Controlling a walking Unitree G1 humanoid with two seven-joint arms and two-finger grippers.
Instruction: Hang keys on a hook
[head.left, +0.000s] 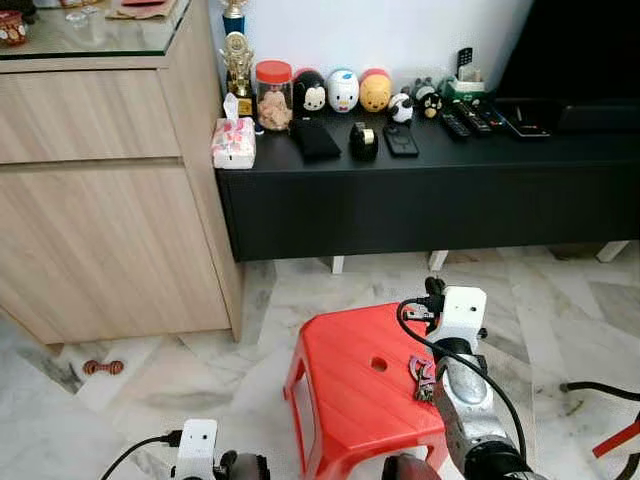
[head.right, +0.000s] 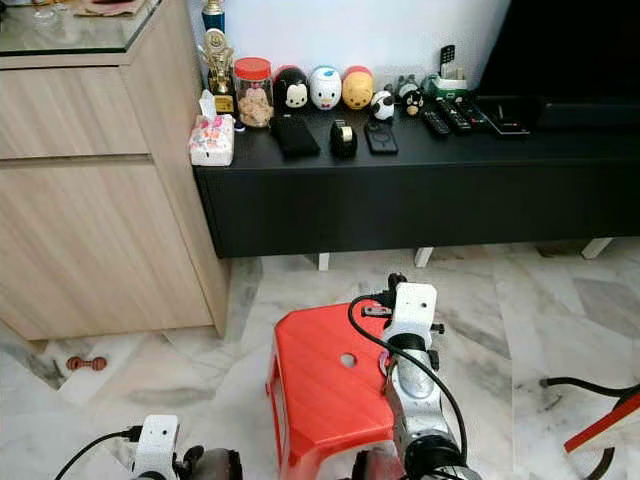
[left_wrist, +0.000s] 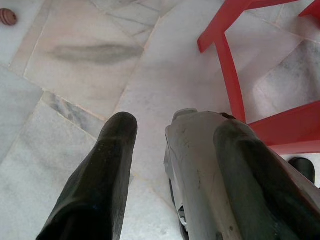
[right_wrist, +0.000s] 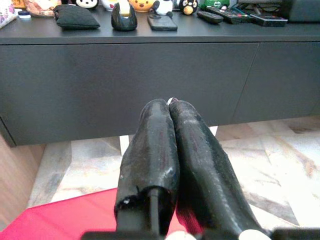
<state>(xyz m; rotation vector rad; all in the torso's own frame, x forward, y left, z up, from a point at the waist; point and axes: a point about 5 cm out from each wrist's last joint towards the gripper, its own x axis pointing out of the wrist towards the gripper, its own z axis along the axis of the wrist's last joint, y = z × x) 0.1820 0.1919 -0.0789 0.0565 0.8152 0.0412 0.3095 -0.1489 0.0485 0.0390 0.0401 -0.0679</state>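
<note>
The right arm (head.left: 470, 400) was a silver metal cylinder with a scuffed, mottled finish, capped by a white, boxy plastic camera housing (head.left: 462, 312). A black cable (head.left: 440, 350) looped from that housing along the arm. The right gripper (right_wrist: 170, 112) had two long black fingers (right_wrist: 150, 150), rubbery, dusty and worn at the base. The left arm carried a smaller white housing (head.left: 196, 447) with its own black cable. The left gripper (left_wrist: 175, 132) had similar matte black fingers (left_wrist: 107, 170) beside a scratched grey-silver metal body (left_wrist: 195, 170).
</note>
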